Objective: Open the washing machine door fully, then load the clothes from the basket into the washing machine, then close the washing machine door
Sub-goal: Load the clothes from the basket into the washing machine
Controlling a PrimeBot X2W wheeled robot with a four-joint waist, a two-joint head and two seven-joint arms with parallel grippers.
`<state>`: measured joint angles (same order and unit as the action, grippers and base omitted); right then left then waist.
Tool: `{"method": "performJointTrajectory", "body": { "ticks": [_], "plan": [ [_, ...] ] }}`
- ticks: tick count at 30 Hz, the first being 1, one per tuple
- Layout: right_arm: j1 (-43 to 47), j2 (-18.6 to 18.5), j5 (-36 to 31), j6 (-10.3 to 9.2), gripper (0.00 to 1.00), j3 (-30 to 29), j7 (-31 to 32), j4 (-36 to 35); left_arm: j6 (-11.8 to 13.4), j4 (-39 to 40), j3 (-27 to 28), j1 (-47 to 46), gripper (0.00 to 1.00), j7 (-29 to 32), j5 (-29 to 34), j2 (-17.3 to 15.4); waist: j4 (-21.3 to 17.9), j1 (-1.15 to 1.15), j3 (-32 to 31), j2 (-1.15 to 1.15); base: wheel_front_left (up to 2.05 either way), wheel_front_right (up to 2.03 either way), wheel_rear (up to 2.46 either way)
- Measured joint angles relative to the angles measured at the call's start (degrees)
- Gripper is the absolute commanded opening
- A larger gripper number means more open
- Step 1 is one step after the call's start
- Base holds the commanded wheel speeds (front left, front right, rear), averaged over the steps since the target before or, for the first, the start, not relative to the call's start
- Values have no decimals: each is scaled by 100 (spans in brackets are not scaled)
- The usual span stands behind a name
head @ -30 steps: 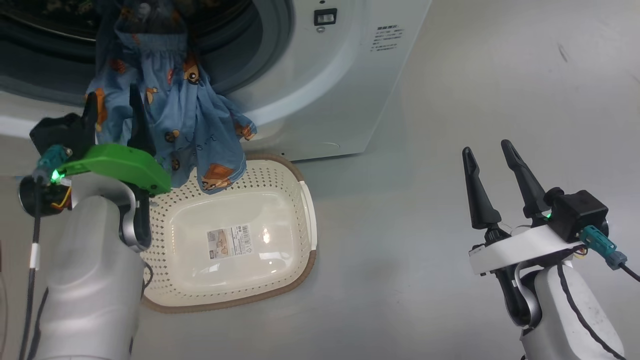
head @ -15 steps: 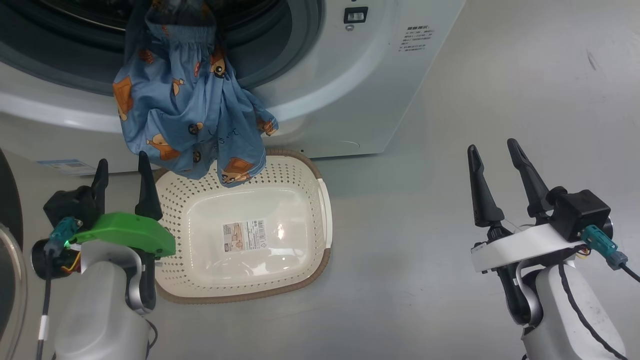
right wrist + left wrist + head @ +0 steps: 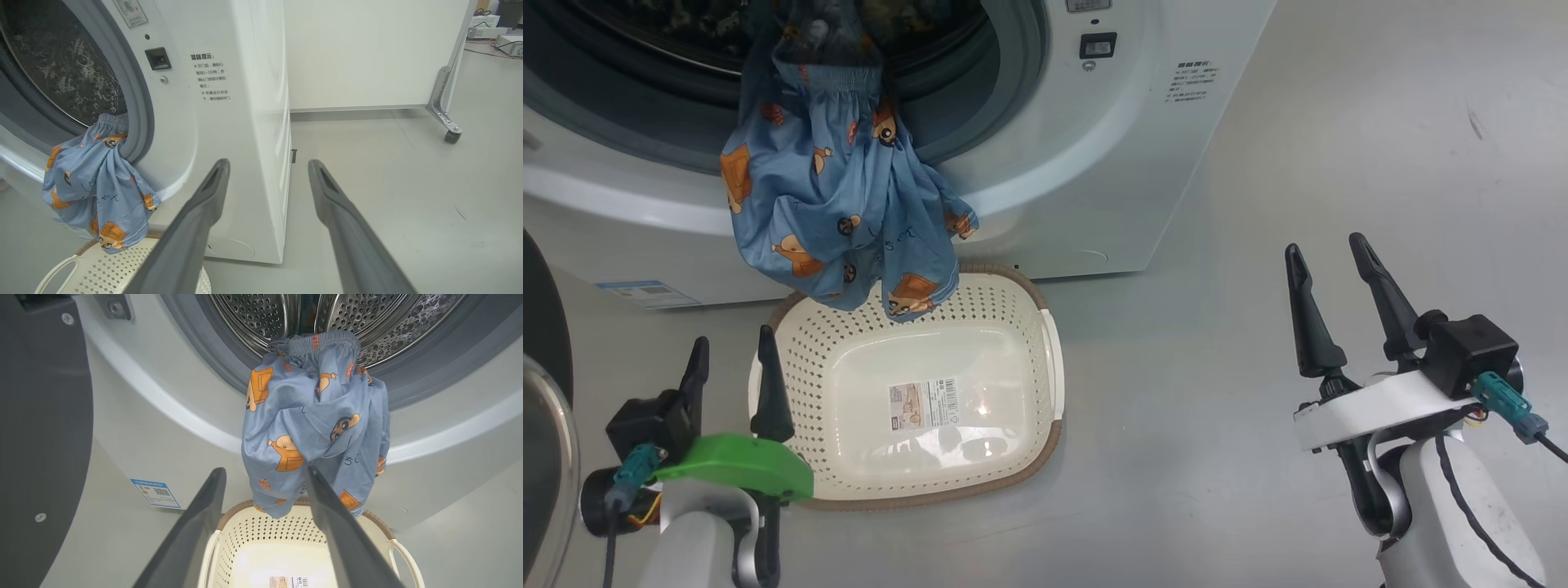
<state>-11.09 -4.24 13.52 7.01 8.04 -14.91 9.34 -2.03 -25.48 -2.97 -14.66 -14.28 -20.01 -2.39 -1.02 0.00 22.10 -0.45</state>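
Blue clothes hang out of the washing machine opening, hem dangling over the basket far rim; left gripper fingers apart, empty, beside the basket's left rim, below and clear of the fabric; right gripper apart, empty, well off right.

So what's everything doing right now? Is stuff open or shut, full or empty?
washing machine door: swung open.
washing machine: mouth open, drum showing.
clothes: partly in, draped out over the drum's lip, hanging above the basket's far edge.
basket: upright on the floor, empty.
left gripper: open, holding nothing.
right gripper: open, holding nothing.
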Motion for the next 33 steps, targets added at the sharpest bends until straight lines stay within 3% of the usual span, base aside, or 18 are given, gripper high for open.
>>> {"method": "performJointTrajectory", "body": {
  "ticks": [33],
  "plan": [
    [230, 46, 0, -1, 100, -21, 0, 169, 2, 1123, 78, 713, 100, 0, 24, -2, -241, 0, 198, 0, 0, 0, 0]
  ]
}}
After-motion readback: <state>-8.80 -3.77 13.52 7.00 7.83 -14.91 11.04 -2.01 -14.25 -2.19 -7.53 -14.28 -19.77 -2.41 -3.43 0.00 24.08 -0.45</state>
